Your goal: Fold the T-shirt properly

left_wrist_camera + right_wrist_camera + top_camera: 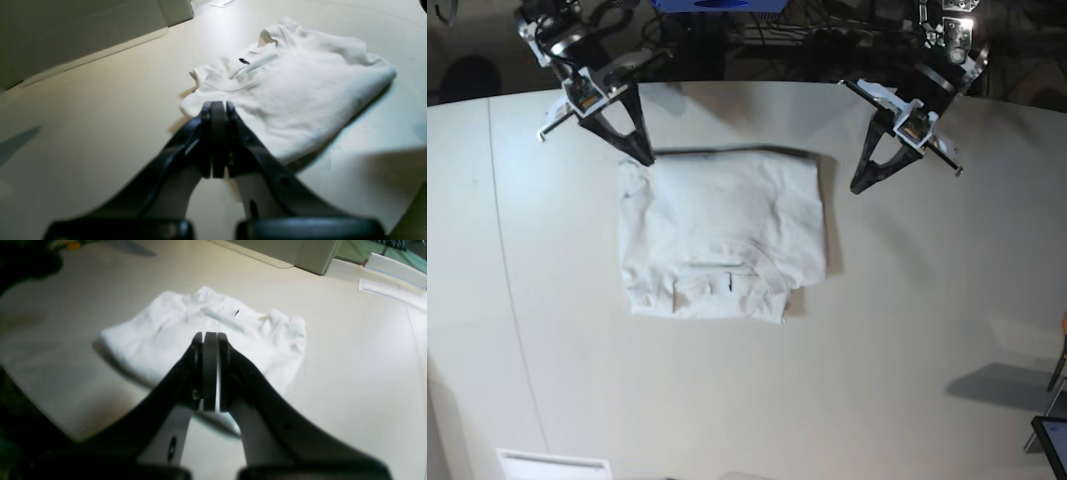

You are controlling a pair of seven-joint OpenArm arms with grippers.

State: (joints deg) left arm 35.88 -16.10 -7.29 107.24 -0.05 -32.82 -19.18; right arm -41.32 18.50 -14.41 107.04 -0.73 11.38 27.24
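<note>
The white T-shirt [717, 230] lies on the table folded into a rough rectangle, collar and a small black tag [729, 285] toward the near edge. In the base view my right gripper [643, 157] is shut and empty, its tip at the shirt's far left corner. My left gripper [857, 187] is shut and empty too, just off the shirt's far right corner, clear of the cloth. The left wrist view shows the T-shirt [293, 96] beyond the closed left gripper [218, 106]. From the right wrist the T-shirt [160, 340] appears behind the closed right gripper [210, 336].
The pale round table [927, 350] spreads wide around the shirt. A white sheet [552, 465] lies at the near left edge, and a dark screen corner [1052, 440] at the near right. Papers [390, 283] and a cabinet base [313, 253] sit beyond the table.
</note>
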